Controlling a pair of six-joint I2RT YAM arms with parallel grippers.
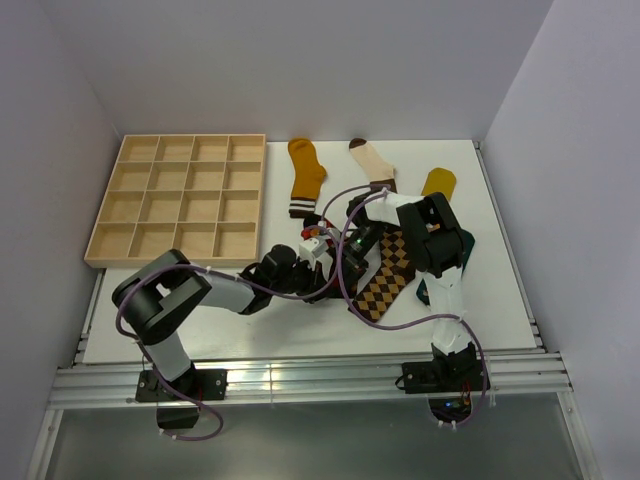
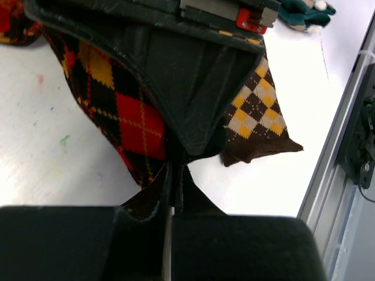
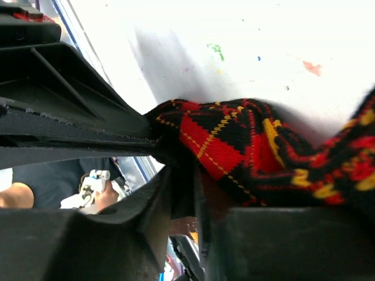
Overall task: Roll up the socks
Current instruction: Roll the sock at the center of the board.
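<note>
A red and black argyle sock [image 2: 132, 120] lies bunched at the table's middle, between both grippers. My left gripper [image 2: 174, 172] is shut on its dark edge. My right gripper [image 3: 196, 170] pinches a dark fold of the same sock [image 3: 228, 146], its jaws nearly together. In the top view the two grippers meet, left [image 1: 318, 272] and right [image 1: 345, 252]. A brown and orange argyle sock [image 1: 385, 282] lies flat beside them. Further back lie a mustard sock [image 1: 305, 175], a cream sock [image 1: 372, 165] and a yellow sock [image 1: 438, 182]. A teal sock [image 2: 304, 14] shows partly.
A wooden tray [image 1: 180, 195] with many compartments stands at the back left. A metal rail [image 2: 343, 129] runs along the table's near edge, close to the left gripper. White walls enclose the table on three sides.
</note>
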